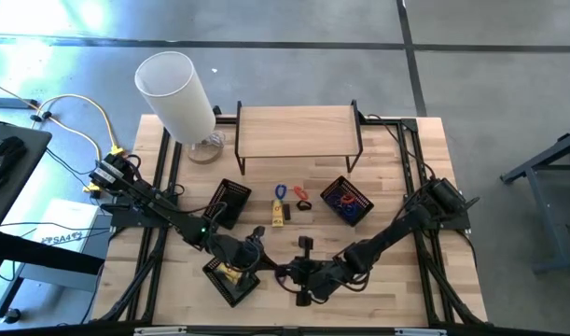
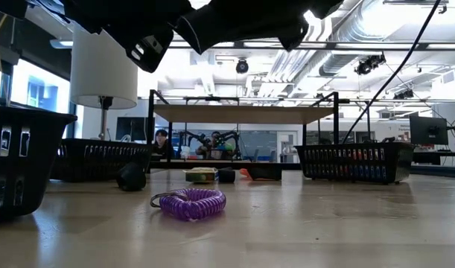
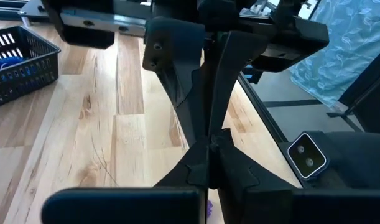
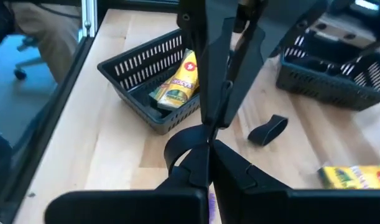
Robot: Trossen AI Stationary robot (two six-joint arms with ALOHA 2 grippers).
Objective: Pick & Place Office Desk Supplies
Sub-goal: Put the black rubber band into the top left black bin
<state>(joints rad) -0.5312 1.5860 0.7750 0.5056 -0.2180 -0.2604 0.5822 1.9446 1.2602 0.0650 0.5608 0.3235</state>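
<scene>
My left gripper (image 1: pixel 269 263) and my right gripper (image 1: pixel 290 273) meet tip to tip above the table's near middle, both shut. A thin black loop band (image 4: pixel 177 148) sticks out where the tips join. Under them a purple coil band (image 2: pixel 188 202) lies flat on the wood. A black clip piece (image 4: pixel 268 129), a yellow packet (image 1: pixel 278 215), a blue loop (image 1: pixel 281 191) and a red loop (image 1: pixel 300 193) lie on the table farther back. Another yellow packet (image 4: pixel 177 84) lies in the near-left basket (image 1: pixel 230 280). My left gripper comes from the table's left, slanting a little down, its shut fingers (image 4: pixel 205 81) ending on the black band where my right tips are. The tips hide which part it has. The band is clear of the table. My right gripper pinches the black band's end (image 4: pixel 201 132) at its fingertips, coming from the table's right and slanting down. The band curls out to one side as a loop, clear of the table.
Two more black baskets (image 1: pixel 229 201) (image 1: pixel 346 201) stand mid-table, the right one with coloured items. A wooden shelf (image 1: pixel 298 131) and a big white cylinder (image 1: pixel 177 93) stand at the back. Bare wood lies near the front edge.
</scene>
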